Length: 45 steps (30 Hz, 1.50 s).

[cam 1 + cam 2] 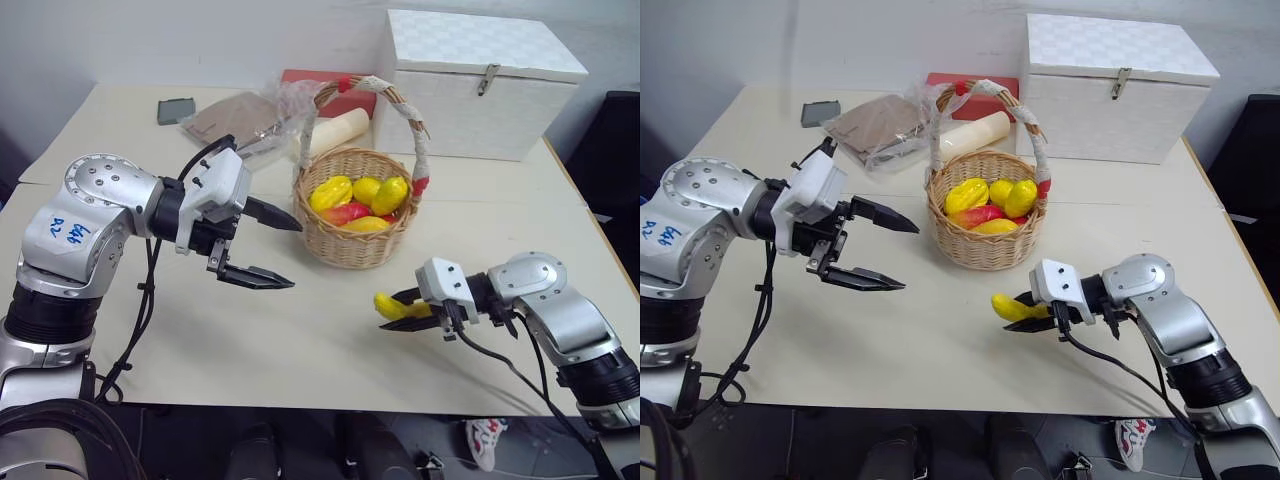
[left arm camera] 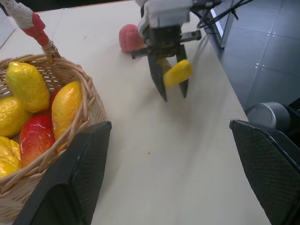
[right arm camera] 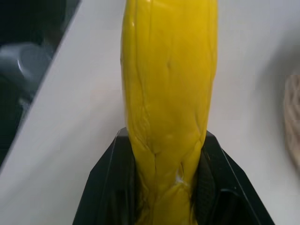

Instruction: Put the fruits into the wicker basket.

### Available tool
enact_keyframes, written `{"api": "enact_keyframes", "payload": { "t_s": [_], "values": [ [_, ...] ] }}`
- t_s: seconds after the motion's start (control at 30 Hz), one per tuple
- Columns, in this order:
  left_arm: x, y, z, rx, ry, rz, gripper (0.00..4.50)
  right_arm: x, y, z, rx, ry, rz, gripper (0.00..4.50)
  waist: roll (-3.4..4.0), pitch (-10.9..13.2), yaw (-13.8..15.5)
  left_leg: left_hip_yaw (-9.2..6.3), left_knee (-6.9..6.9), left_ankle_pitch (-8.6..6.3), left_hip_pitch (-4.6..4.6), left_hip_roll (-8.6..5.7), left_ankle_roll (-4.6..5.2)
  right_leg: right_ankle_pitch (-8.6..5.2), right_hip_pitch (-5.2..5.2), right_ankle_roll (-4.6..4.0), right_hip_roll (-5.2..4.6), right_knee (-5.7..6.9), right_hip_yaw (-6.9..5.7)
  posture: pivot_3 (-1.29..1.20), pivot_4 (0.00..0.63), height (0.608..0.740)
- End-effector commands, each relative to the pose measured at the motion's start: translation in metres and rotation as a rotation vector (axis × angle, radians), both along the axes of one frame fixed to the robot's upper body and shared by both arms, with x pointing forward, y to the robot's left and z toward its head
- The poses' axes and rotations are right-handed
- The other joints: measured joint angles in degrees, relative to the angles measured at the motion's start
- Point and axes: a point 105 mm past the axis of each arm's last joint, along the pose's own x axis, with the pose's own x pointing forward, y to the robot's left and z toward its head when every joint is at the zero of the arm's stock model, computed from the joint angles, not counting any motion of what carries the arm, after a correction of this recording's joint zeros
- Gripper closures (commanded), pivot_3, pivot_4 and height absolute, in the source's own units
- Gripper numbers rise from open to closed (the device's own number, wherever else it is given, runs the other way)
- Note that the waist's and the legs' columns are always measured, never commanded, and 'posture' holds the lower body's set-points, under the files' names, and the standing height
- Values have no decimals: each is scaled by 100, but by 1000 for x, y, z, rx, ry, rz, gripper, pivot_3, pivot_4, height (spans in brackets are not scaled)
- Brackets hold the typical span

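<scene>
The wicker basket (image 1: 350,245) stands mid-table and holds several yellow fruits (image 1: 331,193) and a red one (image 1: 345,212). My right gripper (image 1: 392,311) is in front of it to the right, shut on a yellow banana (image 1: 393,305) that hangs just above the tabletop. The right wrist view shows the banana (image 3: 168,93) clamped between both fingers (image 3: 105,187). A pinkish peach (image 2: 130,37) lies on the table behind that gripper. My left gripper (image 1: 296,255) hovers open and empty, just left of the basket and pointing toward it.
A white lidded box (image 1: 480,85) stands behind the basket at the right. A cream roll (image 1: 335,130), a red box (image 1: 310,78), a plastic bag (image 1: 240,115) and a dark flat item (image 1: 176,110) lie at the back. The table's front edge (image 1: 300,405) is near.
</scene>
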Motion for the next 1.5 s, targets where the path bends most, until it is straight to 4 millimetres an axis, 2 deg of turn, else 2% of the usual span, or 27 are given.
{"api": "enact_keyframes", "payload": {
  "t_s": [0.03, 0.13, 0.23, 0.4, 0.57, 0.63, 0.7, 0.8, 1.07, 1.13, 1.23, 1.3, 1.33, 1.4, 1.5],
  "values": [
    [2, 12, 12, -37, -34, 56, 274, 0, 32, 49, 171, -97, -5, 3437, 0, 0, -29, 1, 0, 1, 2, 0, -3, -1, -3, -2, 0, 9, 1, 0, 150, 740],
    [6, 24, 13, -39, -41, 109, 274, 5, 60, 85, 273, -153, 12, 3437, 0, 0, -74, 6, 0, 6, 2, -1, -12, -3, -17, -7, 0, 29, 5, 0, 150, 740],
    [7, 29, 16, -45, -50, 135, 274, 19, 82, 105, 292, -243, 4, 3437, 0, 0, -89, 3, -2, 7, -1, 0, -14, -10, -26, -20, -1, 38, -2, 0, 150, 740],
    [4, 28, 20, -62, -64, 142, 274, 72, 94, 108, 208, -416, -139, 3437, -1, 0, -80, -1, -4, 5, -11, -5, -14, -16, -30, -30, -12, 33, -15, 0, 150, 740],
    [0, 25, 20, -72, -73, 145, 274, 109, 92, 99, 176, -424, -257, 3437, -1, 0, -122, 8, -6, 6, -31, -10, -16, -16, -55, -29, -23, 40, -13, 0, 150, 740],
    [-2, 24, 19, -74, -74, 148, 274, 124, 86, 98, 162, -450, -339, 2728, -1, 0, -153, 12, -7, 23, -45, -10, -46, -16, -74, -30, -24, 52, -9, 0, 150, 740],
    [-2, 24, 19, -77, -75, 152, 274, 125, 85, 99, 181, -438, -358, 2194, -1, 0, -165, 13, -5, 28, -59, -9, -53, -16, -95, -30, -24, 63, -7, 0, 150, 740],
    [-3, 25, 19, -78, -71, 155, 274, 107, 87, 104, 232, -369, -306, 1164, -1, 0, -192, 13, -7, 31, -62, -8, -58, -16, -102, -30, -21, 70, -5, 0, 150, 740],
    [5, 16, 20, -85, -66, 108, 274, 63, 80, 130, 407, -213, -264, 1164, -1, 0, -150, 3, -5, 34, -61, -4, -63, -19, -100, -35, -16, 79, -12, 0, 150, 740],
    [7, 12, 21, -88, -65, 85, 274, 45, 69, 133, 434, -144, -243, 1164, -1, 0, -126, 1, -4, 33, -63, -5, -60, -19, -100, -35, -16, 78, -14, 0, 150, 740],
    [10, 9, 22, -84, -64, 61, 274, 21, 50, 127, 414, -82, -225, 1164, -1, 0, -80, -7, -4, 33, -71, -7, -60, -19, -99, -35, -20, 67, -21, 0, 150, 740],
    [11, 4, 22, -87, -55, 28, 274, -3, 11, 113, 385, -28, -289, 1164, -1, -1, -13, -5, -4, 31, -74, -9, -56, -19, -99, -35, -23, 63, -20, 0, 150, 740],
    [12, 3, 21, -88, -52, 16, 274, -12, 1, 109, 369, -9, -314, 1164, -2, -1, 53, -12, -5, 30, -80, -11, -54, -19, -98, -35, -23, 56, -27, 0, 150, 740],
    [13, -1, 21, -92, -48, -10, 274, -32, -39, 91, 325, 37, -446, 1164, 1, -2, 108, -18, -5, 22, -91, -9, -40, -19, -96, -34, -23, 39, -32, 0, 150, 740],
    [15, -5, 21, -98, -43, -28, 274, -54, -78, 70, 254, 84, -601, 1164, 3, -3, 165, -16, -5, 17, -95, -12, -29, -16, -93, -27, -20, 25, -30, 0, 150, 740]
  ]
}}
